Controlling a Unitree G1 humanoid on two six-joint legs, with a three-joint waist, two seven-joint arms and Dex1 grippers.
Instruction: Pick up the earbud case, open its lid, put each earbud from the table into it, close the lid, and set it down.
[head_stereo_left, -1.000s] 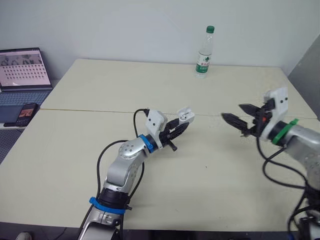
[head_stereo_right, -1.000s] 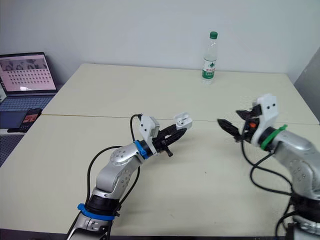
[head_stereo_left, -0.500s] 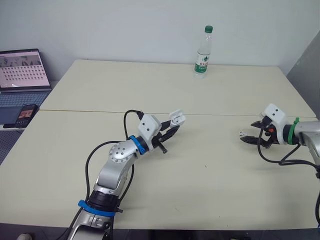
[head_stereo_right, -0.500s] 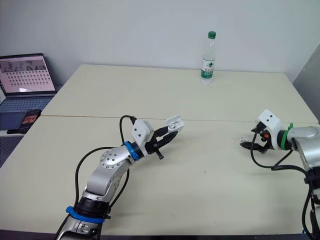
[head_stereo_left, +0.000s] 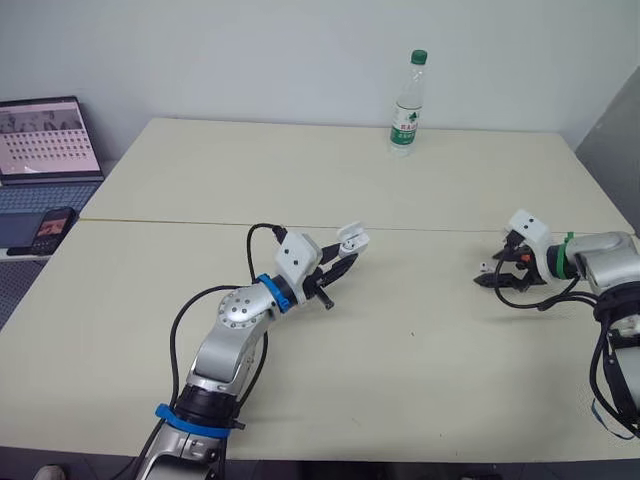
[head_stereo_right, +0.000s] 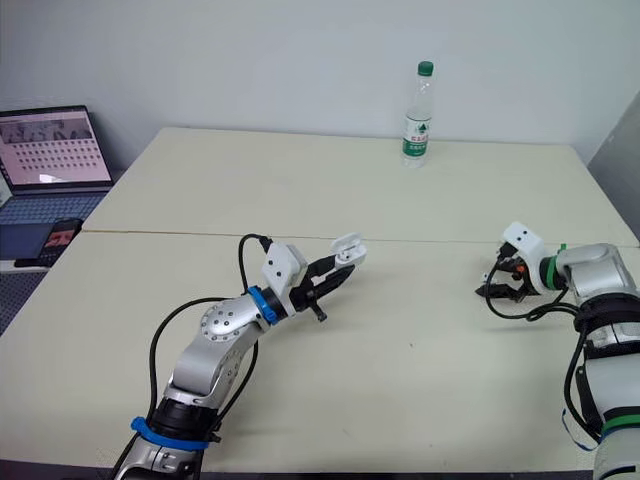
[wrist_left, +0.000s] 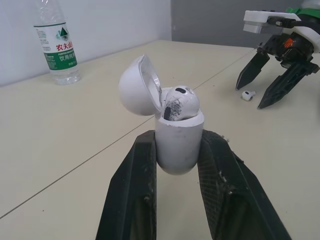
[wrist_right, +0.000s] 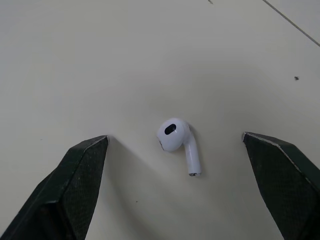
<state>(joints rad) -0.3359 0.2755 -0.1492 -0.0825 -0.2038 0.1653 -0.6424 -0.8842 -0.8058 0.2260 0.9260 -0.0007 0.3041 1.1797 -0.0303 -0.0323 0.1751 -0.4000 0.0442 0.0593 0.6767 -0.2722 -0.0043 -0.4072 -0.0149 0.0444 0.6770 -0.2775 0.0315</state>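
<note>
Across a pale table (head_stereo_left: 200, 180), seen from the head camera, the left gripper (head_stereo_left: 344, 260) holds a white earbud case (head_stereo_left: 352, 238) raised above the middle. The right gripper (head_stereo_left: 497, 276) sits low at the far right, beside a loose earbud (head_stereo_left: 483, 267), and a water bottle (head_stereo_left: 405, 100) stands near the back edge. Left wrist view: both black fingers (wrist_left: 135, 185) clamp the case's lower half, its lid (wrist_left: 137, 85) hinged open and one seated earbud (wrist_left: 180, 102) inside. Right wrist view: jaws spread wide, straddling the loose earbud without touching it. That bud looks tiny, light and glossy, liable to slip or skitter; pinching across its rounded head seems safest
</note>
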